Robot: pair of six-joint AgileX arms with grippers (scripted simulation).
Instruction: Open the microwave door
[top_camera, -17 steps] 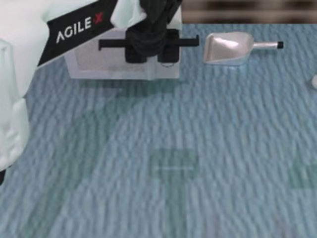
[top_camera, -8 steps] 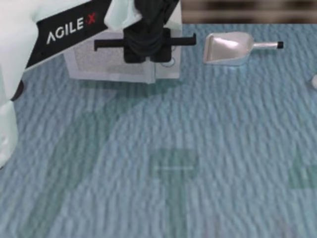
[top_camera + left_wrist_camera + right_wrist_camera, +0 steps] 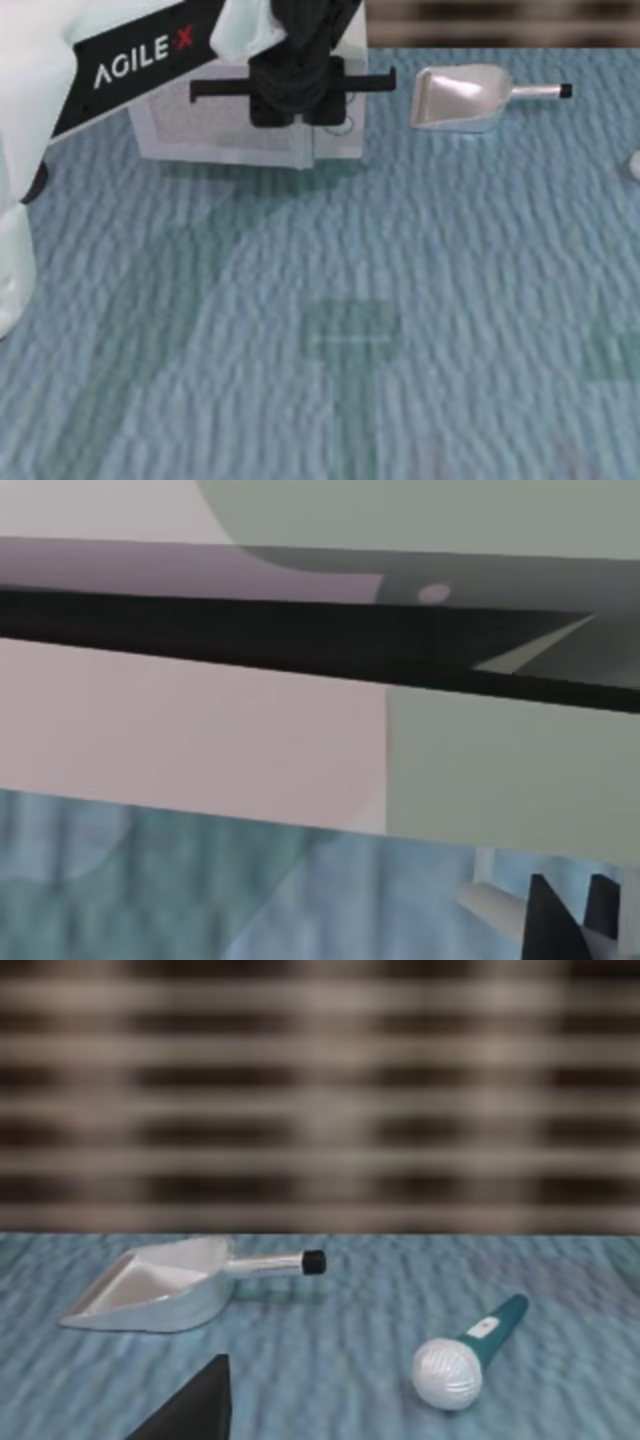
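1. Microwave [image 3: 240, 135] is sitting at the table's far left; its door [image 3: 215, 130] is looking slightly ajar. Likely a stiff hinged panel, so best taken at the edge next to the knobs.
2. Left gripper [image 3: 297, 105] is hanging over the door's knob-side edge, arm reaching in from the left. Can't tell whether the fingers are apart or together.
3. Right arm is sitting parked out of the top view, its camera facing a scoop [image 3: 160, 1285] and microphone [image 3: 465, 1355].

The left arm [image 3: 60, 80] has a bulky white shell with a black band that carries the white lettering "AGILE" and a red "X". Its left gripper [image 3: 295, 115] is black, with 2 short black fingers [image 3: 262, 108] under a thin black crossbar.
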